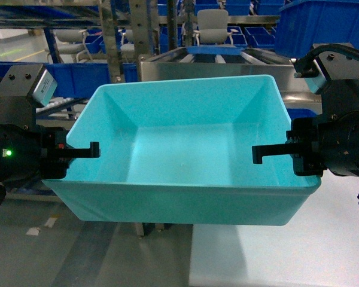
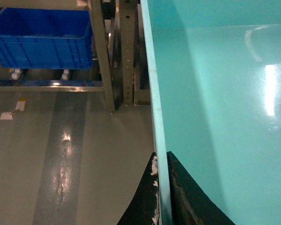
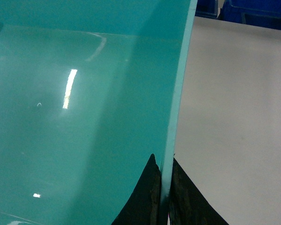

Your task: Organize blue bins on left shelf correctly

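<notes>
The light turquoise blue bin point(image 1: 185, 155) hangs in mid-air, empty, with its open top tilted toward the head camera. My left gripper point(image 1: 87, 152) is shut on its left wall and my right gripper point(image 1: 269, 154) is shut on its right wall. In the left wrist view the bin wall point(image 2: 215, 93) runs between the black fingers of the left gripper point(image 2: 162, 187). The right wrist view shows the same on the other wall point(image 3: 84, 117), pinched in the right gripper point(image 3: 164, 192). The left shelf point(image 1: 161, 67), a steel rack with roller tracks, stands just behind the bin.
Dark blue crates sit at the upper right point(image 1: 323, 24), on the rack at left point(image 1: 78, 78) and high in the left wrist view point(image 2: 42, 37). Steel posts point(image 2: 98, 56) rise beside the bin. A white tabletop point(image 1: 287, 257) lies under the bin's right half; grey floor point(image 1: 78, 251) lies at left.
</notes>
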Robot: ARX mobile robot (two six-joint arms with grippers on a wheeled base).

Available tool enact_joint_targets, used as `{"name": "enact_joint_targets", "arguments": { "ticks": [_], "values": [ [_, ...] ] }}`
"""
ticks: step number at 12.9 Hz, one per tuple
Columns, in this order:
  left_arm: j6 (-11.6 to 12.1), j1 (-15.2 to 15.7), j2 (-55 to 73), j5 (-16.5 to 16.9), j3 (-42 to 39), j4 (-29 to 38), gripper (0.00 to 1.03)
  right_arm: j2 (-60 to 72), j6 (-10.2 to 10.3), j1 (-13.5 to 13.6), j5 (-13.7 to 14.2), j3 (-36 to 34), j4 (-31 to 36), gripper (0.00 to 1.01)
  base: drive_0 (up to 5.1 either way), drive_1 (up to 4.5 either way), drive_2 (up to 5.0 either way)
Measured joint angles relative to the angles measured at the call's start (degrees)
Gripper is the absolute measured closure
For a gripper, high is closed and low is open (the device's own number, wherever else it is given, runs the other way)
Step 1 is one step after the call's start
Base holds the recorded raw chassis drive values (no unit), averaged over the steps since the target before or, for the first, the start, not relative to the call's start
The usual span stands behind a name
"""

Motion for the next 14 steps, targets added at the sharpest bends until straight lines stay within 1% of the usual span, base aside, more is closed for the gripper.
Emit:
{"name": "enact_joint_targets", "arguments": {
  "ticks": [5, 9, 14],
  "values": [
    [0.0, 0.0, 0.0, 0.0, 0.0, -0.1, 1.01, 0.0, 0.0, 0.0, 0.0, 0.0, 0.0, 0.99, -5.0, 2.41, 2.4],
    [-0.1, 0.0, 0.0, 0.0, 0.0, 0.0, 1.01, 0.0, 0.0, 0.0, 0.0, 0.0, 0.0, 0.99, -4.6, 3.89, 0.9],
    [-0.1, 0.0, 0.0, 0.0, -0.1, 0.0, 1.01, 0.0, 0.0, 0.0, 0.0, 0.0, -0.1, 0.99, -4.3, 4.38, 0.3]
  ]
}}
